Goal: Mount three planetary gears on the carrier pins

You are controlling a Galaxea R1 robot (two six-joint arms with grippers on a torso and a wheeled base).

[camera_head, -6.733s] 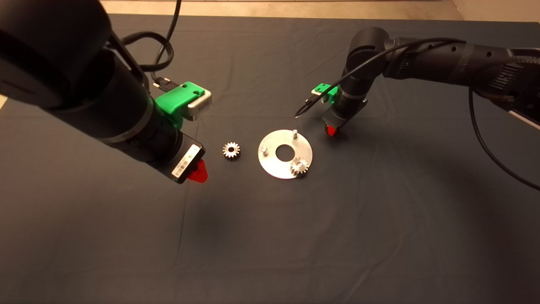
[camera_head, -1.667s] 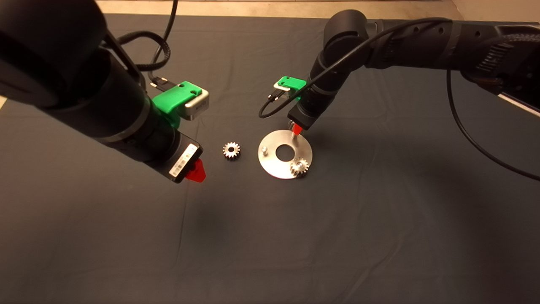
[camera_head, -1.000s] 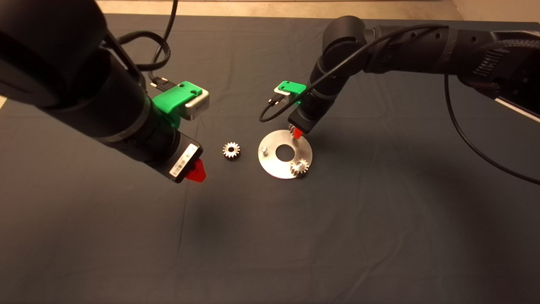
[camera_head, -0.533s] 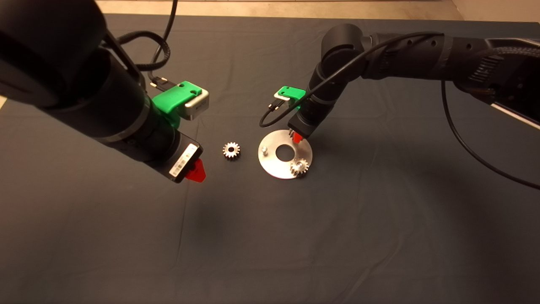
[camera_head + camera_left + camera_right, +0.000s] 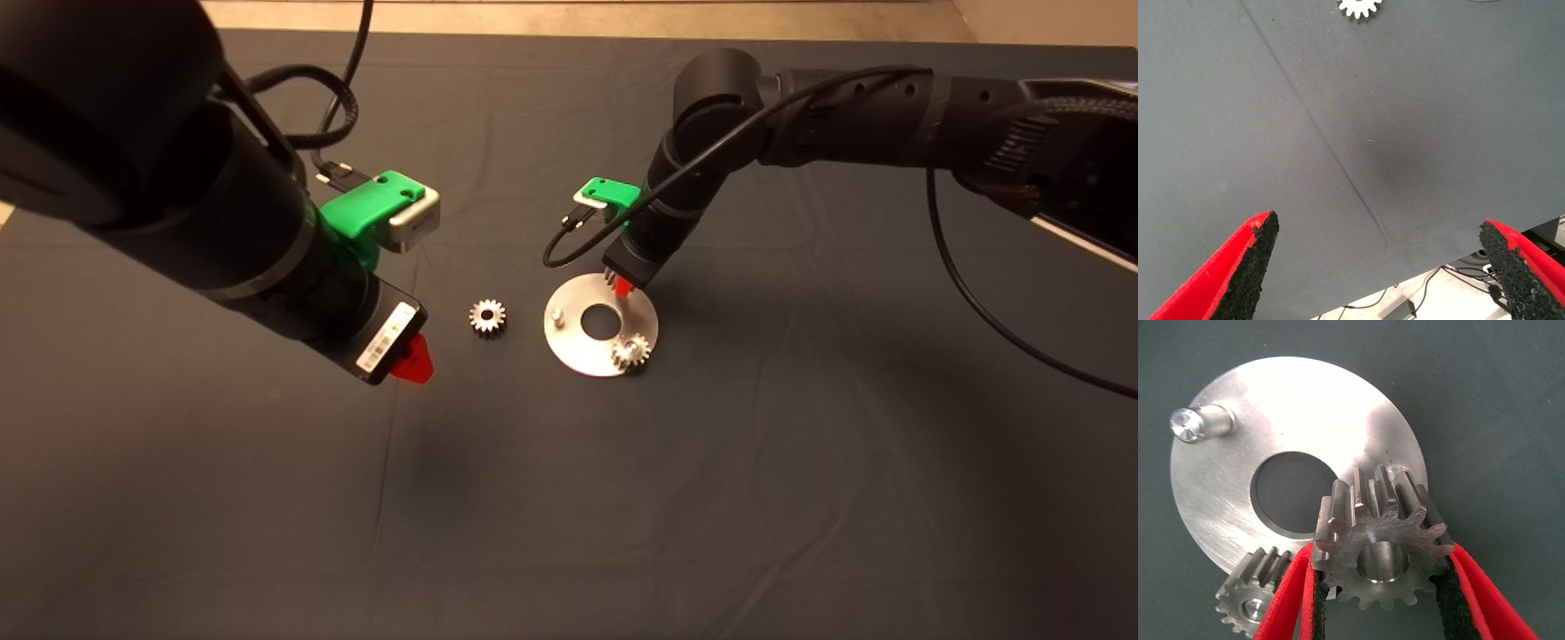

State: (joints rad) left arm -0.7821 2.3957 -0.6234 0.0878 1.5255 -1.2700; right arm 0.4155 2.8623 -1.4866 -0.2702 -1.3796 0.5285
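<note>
I read no legible writing. My right gripper [image 5: 1381, 587] pinches a toothed steel planetary gear [image 5: 1381, 543] over the carrier disc [image 5: 1225, 493]; my left gripper [image 5: 1385, 267], fingers spread, hovers left.

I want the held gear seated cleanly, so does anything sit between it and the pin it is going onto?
Nothing visible does. The right gripper holds the gear over the disc; its target pin is hidden under it. The seated gear and free pin stand apart.
</note>
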